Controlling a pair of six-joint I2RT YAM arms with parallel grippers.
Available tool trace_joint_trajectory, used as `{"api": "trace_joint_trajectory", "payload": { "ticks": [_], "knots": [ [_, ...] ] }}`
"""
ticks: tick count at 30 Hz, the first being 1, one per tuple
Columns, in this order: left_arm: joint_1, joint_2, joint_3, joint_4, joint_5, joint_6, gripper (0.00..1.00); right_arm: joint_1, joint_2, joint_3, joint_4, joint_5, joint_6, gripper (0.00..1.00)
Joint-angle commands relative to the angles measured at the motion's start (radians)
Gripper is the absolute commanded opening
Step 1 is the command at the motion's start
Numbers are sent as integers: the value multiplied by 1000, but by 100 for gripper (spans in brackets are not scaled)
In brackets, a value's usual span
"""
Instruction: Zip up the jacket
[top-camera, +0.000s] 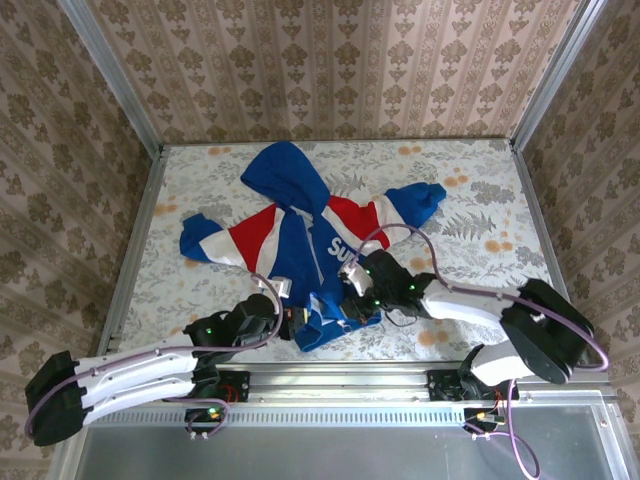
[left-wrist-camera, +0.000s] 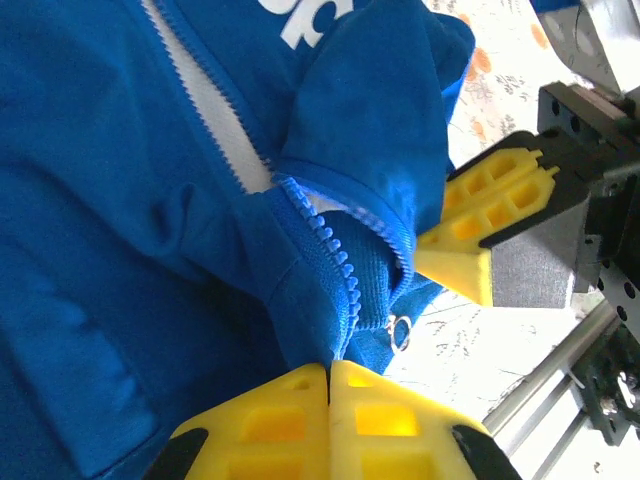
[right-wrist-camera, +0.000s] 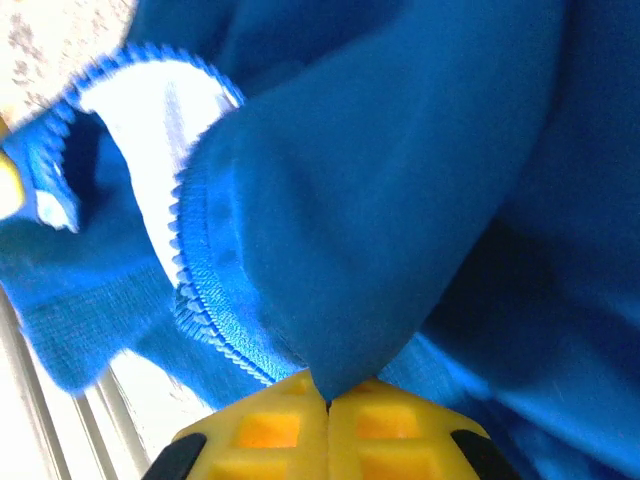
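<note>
While the jacket (top-camera: 300, 235) lies spread on the floral table (top-camera: 480, 200), hood farthest from the arms: left gripper (left-wrist-camera: 329, 372) pinched onto its hem; right gripper (right-wrist-camera: 328, 398) clamped on blue fabric by the zipper.

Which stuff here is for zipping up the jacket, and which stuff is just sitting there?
For the job: the jacket, its zipper, the left gripper and the right gripper, both pinching the blue fabric.

Just there: the flowery table cover, the patterned walls, the metal rail at the table's near edge.
</note>
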Motion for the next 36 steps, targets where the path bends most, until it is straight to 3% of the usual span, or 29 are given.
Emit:
{"api": "trace_joint_trajectory", "payload": {
  "ticks": [1, 6, 16, 27, 29, 36],
  "knots": [
    [13, -67, 49, -132, -54, 35, 0, 24, 82, 109, 33, -65, 23, 3],
    [37, -120, 47, -142, -63, 35, 0, 32, 215, 203, 30, -98, 21, 9],
    [130, 62, -45, 48, 59, -8, 0, 31, 259, 196, 31, -181, -37, 32],
    [190, -103, -99, -70, 82, -18, 0, 5, 290, 232, -131, -142, -165, 38],
    [192, -129, -103, -86, 83, -16, 0, 3, 303, 239, -123, -155, -171, 35],
    [196, -147, -78, -99, 108, 39, 0, 3, 265, 206, -6, -240, -127, 2]
  ]
}}
